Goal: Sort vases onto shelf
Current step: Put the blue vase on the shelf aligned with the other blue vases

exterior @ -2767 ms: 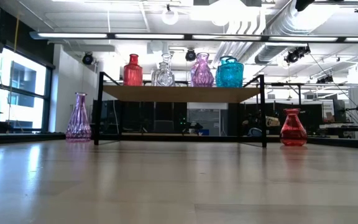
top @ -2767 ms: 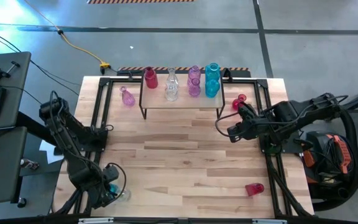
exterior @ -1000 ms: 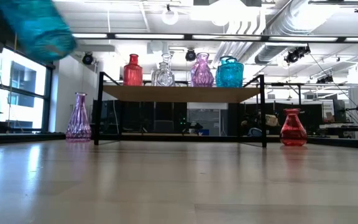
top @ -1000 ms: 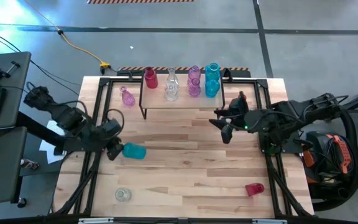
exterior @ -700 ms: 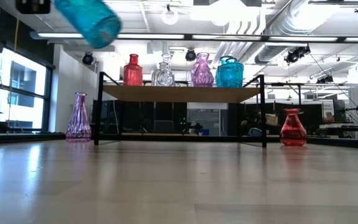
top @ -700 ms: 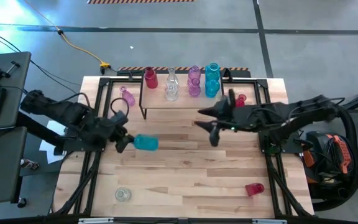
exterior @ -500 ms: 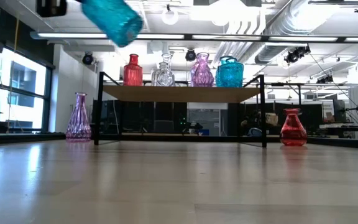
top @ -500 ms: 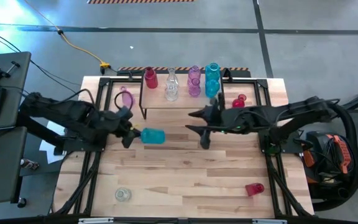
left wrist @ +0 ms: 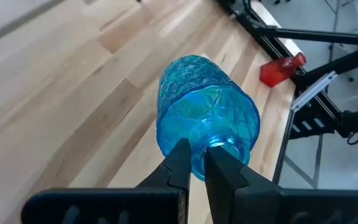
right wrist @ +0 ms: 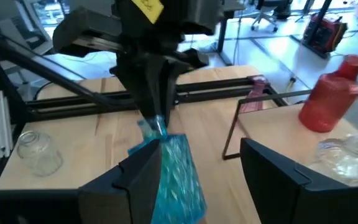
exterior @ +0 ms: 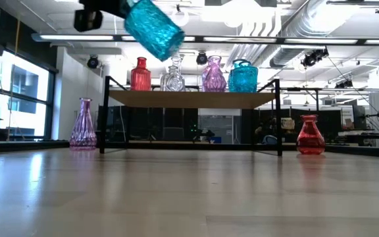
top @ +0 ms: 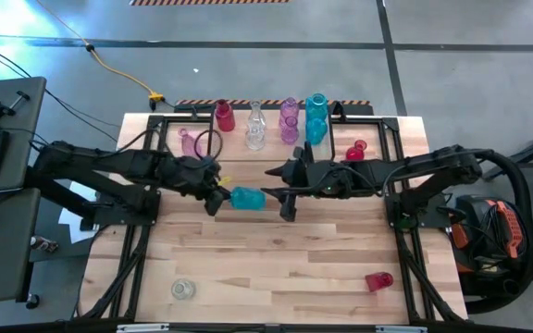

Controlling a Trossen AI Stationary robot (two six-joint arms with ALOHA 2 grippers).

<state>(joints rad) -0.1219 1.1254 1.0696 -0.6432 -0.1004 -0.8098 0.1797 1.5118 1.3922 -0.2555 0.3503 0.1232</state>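
My left gripper [top: 218,197] is shut on a teal blue vase [top: 248,198], held in the air over the middle of the table, in front of the shelf [top: 271,155]. My right gripper [top: 278,192] stands open just right of the vase; the vase's base end [right wrist: 178,177] lies between its two fingers, and I cannot tell if it touches them. Red, clear, pink-purple and teal vases stand upright on the shelf. A pink-purple vase [top: 189,142] stands on the table left of the shelf, and a red vase [top: 355,151] stands to its right. My left gripper holds the teal vase by the rim of its narrow mouth [left wrist: 224,144]. One finger seems to go inside the mouth and the other lies outside on the neck. The fingers come slanting down from the table's left. The vase is lifted clear, its base [exterior: 163,38] tilted down toward the right.
A red vase [top: 378,279] lies on its side near the table's front right corner. A clear vase [top: 183,289] stands near the front left. Black frame rails [top: 405,250] run along both table sides. Bare planks span the middle and front.
My left gripper has carried the teal vase from the table's left side toward the right and much farther back, to in front of the shelf, still clear of the table. My right gripper has come toward the table's left, rolling as it went, up to the vase's base.
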